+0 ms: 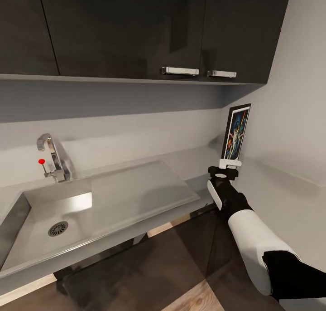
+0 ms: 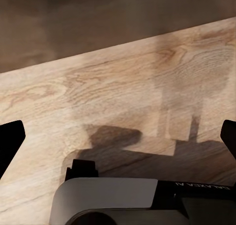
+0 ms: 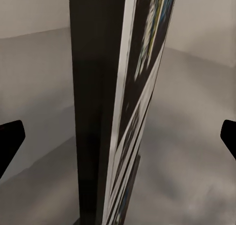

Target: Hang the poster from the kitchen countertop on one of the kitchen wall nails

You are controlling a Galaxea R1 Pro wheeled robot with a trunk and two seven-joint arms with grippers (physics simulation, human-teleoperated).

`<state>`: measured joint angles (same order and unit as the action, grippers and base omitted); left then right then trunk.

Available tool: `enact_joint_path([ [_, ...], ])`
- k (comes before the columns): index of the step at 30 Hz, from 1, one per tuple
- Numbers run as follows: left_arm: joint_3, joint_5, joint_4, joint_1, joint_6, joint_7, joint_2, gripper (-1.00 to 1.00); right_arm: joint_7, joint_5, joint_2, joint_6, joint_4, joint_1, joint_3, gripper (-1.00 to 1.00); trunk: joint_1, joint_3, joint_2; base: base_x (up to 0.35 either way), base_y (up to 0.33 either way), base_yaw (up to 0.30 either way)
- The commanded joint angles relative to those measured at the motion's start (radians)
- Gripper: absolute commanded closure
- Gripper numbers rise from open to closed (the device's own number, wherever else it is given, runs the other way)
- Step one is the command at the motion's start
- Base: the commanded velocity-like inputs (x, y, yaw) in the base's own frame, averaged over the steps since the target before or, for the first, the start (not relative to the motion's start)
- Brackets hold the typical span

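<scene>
poster [image 1: 236,133] upright, right end effector [image 1: 225,168] beneath, spread

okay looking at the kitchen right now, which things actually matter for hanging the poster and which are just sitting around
Part of the job:
- poster, upright at the countertop's far right end
- kitchen countertop
- right end effector, at the poster's bottom edge, fingers spread wide in the right wrist view

Just there:
- chrome tap with red lever
- sink basin and drain
- dark wall cabinets
- wood floor

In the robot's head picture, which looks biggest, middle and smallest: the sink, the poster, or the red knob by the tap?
Largest to smallest, as they look:
1. The sink
2. The poster, though it stands farther back
3. The red knob, a tiny dot
</scene>
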<state>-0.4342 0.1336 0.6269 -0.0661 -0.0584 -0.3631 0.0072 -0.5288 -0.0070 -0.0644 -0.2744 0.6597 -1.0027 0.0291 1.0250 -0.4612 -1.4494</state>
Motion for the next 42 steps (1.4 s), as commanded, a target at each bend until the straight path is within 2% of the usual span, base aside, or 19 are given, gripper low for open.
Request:
enact_joint_path([
  [1, -0.006, 0.01, 0.003, 0.0, -0.006, -0.008, -0.001, -1.0, -0.005, -0.001, 0.0, -0.008, 0.001, -0.001, 0.003, -1.0, 0.0, -0.001, -0.001, 0.0, 0.0, 0.0],
  [5, -0.006, 0.01, 0.003, 0.0, -0.006, -0.008, -0.001, -1.0, -0.006, -0.001, 0.0, -0.007, 0.001, 0.003, 0.003, -1.0, 0.0, -0.001, -0.001, 0.0, 0.0, 0.0],
  [9, -0.007, 0.009, 0.004, 0.0, -0.006, -0.007, -0.001, -1.0, -0.012, 0.001, -0.004, 0.067, -0.001, 0.01, 0.003, -1.0, 0.0, -0.001, -0.001, 0.0, 0.0, 0.0],
  [20, -0.008, 0.009, 0.004, 0.0, -0.005, -0.007, -0.001, -1.0, -0.017, 0.001, -0.008, 0.085, -0.047, 0.012, 0.003, -1.0, 0.0, -0.001, -0.001, 0.0, 0.0, 0.0],
  [22, -0.008, 0.009, 0.004, 0.0, -0.005, -0.007, -0.001, -1.0, -0.024, -0.005, -0.008, 0.09, -0.058, 0.012, 0.003, -1.0, 0.0, -0.001, -0.001, 0.0, 0.0, 0.0],
  [23, -0.008, 0.009, 0.004, 0.0, -0.005, -0.007, -0.001, -1.0, -0.031, -0.03, -0.008, 0.135, -0.092, 0.012, 0.003, -1.0, 0.0, -0.001, -0.001, 0.0, 0.0, 0.0],
  [27, -0.009, 0.009, 0.004, 0.0, -0.005, -0.007, -0.001, -1.0, -0.035, -0.056, -0.008, 0.179, -0.132, 0.011, 0.005, -1.0, 0.0, -0.001, -0.001, 0.0, 0.0, 0.0],
  [42, -0.009, 0.009, 0.005, 0.0, -0.005, -0.008, -0.001, -1.0, -0.036, -0.07, -0.008, 0.203, -0.159, 0.011, 0.003, -1.0, 0.0, -0.001, -0.001, 0.0, 0.0, 0.0],
])
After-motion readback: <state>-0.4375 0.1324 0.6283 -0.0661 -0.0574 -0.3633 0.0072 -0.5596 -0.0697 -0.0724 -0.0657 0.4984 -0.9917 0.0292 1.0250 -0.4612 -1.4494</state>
